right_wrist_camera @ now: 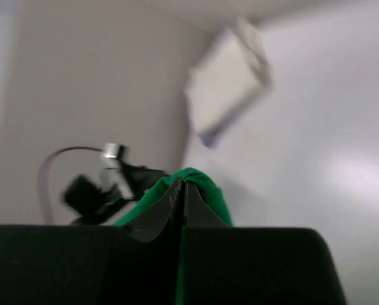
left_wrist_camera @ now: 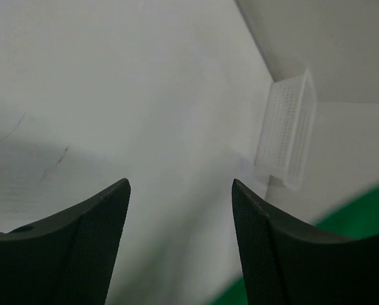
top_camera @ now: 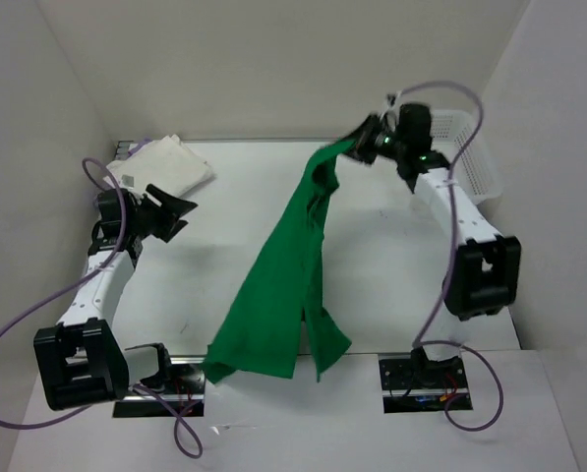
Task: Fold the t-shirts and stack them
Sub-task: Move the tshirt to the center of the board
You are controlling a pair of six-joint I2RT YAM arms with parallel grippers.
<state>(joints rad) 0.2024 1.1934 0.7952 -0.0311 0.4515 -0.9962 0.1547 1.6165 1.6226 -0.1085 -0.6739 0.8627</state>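
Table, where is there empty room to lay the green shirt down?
Bare table lies between the hanging green shirt and the left arm, and again between the shirt and the right arm. Crowded: folded shirts far left, basket far right.

The left white-and-black jointed arm [top_camera: 96, 285] rises from its base and leans forward, the wrist roughly level, its black jaws spread wide with nothing between them, pointing toward the right. The right white-and-black jointed arm [top_camera: 458, 221] stretches far back, bends inward at the elbow and is held high, its jaws pressed shut on an edge of the bright green cloth t-shirt [top_camera: 283, 285].
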